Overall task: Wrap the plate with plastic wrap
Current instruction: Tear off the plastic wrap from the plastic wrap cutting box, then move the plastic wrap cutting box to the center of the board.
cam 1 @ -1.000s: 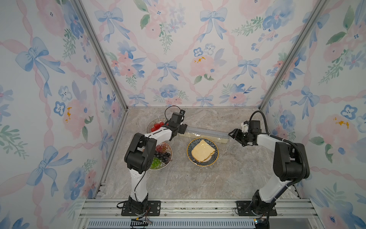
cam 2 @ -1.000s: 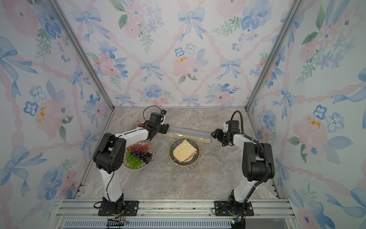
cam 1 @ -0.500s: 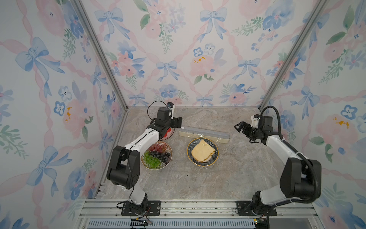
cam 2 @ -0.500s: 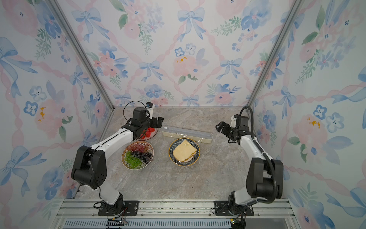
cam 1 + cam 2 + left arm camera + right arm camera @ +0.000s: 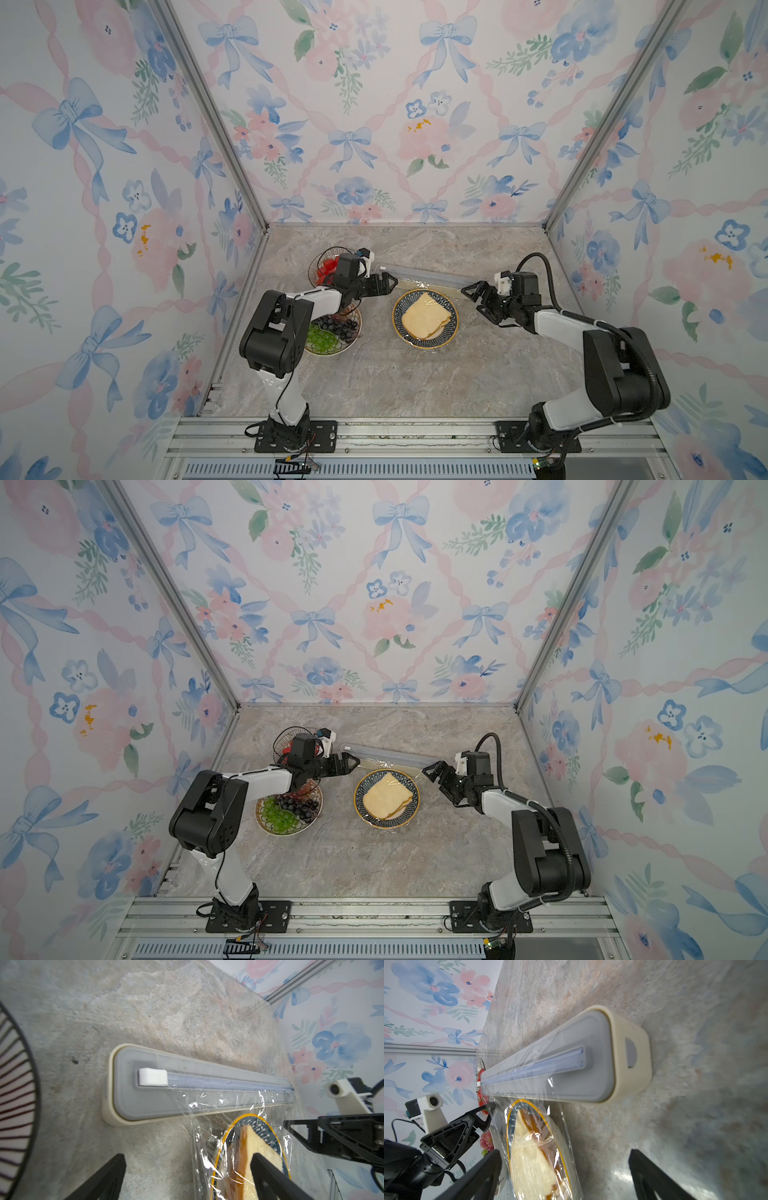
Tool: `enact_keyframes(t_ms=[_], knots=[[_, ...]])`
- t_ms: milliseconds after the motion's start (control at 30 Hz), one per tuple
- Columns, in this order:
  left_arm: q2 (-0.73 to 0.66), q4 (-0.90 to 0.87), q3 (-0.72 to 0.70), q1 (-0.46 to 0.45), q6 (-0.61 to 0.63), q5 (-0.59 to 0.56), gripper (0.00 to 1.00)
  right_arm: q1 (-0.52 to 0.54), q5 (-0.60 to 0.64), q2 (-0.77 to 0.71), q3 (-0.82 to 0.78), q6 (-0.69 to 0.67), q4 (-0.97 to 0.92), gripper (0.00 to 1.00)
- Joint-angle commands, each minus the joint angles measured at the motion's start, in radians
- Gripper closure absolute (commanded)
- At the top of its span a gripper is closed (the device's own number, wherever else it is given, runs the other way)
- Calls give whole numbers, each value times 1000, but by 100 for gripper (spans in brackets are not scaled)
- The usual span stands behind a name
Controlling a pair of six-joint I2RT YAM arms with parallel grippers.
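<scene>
Left pincer (image 5: 390, 285) agape, right pincer (image 5: 471, 297) agape, both empty

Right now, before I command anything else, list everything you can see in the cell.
plastic wrap: 1 sheet, clear, draped from the box over the plate
box: 1, cream with grey-blue top, behind the plate
slider: 1, white, box's left end
plate: 1, blue, yellow rim, table centre
sandwich: 1, pale bread, on the plate
fruit plate: 1, light, under the left arm
grapes: green and dark, on the fruit plate
wire basket: 1, black, back left
red fruit: in the wire basket
table: grey-beige marble
left gripper: black, open, box's left end
right gripper: black, open, box's right end
</scene>
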Motion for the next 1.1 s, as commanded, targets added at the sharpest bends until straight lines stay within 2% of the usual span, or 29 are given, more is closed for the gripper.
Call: enact_keyframes(t_ms=[0,267,333,467,600,733,867,1067], knots=[[49,81,67,-9,-45,69,4,-3,-24,68,78,49,124,3],[193,79,235,5,-42,34,8,-71,-30,231,225,28,162,2],[183,74,233,15,-30,-3,10,-91,-2,209,226,-15,114,2],[79,45,168,22,55,-75,11,-104,43,92,208,-151,-36,2],[-60,24,68,7,129,-53,13,-45,64,-44,207,-353,-206,1],[-133,24,-13,-36,134,31,14,54,46,-97,168,-378,-196,3],[-97,27,-19,-91,133,99,14,144,44,-59,166,-363,-139,2],[11,32,47,-131,165,106,14,174,46,69,220,-349,-100,0]])
